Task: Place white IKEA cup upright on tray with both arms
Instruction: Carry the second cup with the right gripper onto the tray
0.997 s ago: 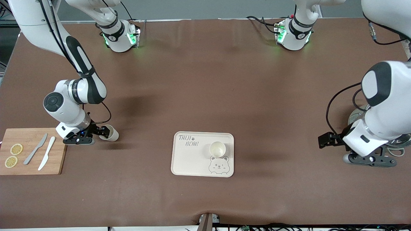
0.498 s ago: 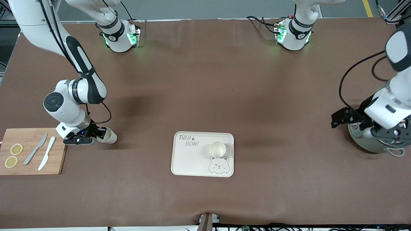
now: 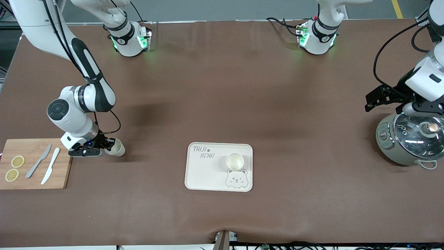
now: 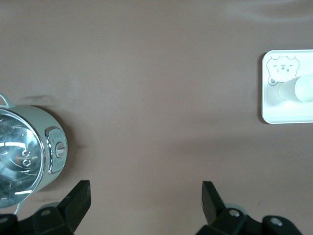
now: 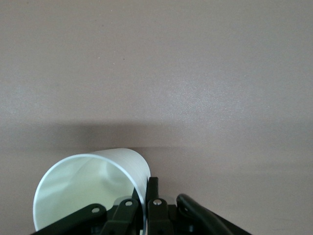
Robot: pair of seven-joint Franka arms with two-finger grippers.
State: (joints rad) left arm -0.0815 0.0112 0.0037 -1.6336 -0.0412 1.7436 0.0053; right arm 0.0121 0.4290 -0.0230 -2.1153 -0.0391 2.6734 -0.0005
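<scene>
right hand [image 3: 108,147]: we see it clamped on the rim of a tipped cup [image 3: 116,148], left of frame
left hand [image 4: 145,200]: wide open, empty, right edge above cooker [image 3: 407,143]
tray [image 3: 204,170]: lower centre, second cup [image 3: 235,161] upright on it

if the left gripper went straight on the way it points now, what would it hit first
Probably bare tabletop. The left gripper, open, points down at brown table beside the rice cooker, with nothing between its fingers. The tray lies well off that line, though depth is unclear.

Brown mat-covered table [image 3: 222,104]; grey floor strip [image 3: 215,10] along top, yellow line [image 3: 396,8] on it.
</scene>
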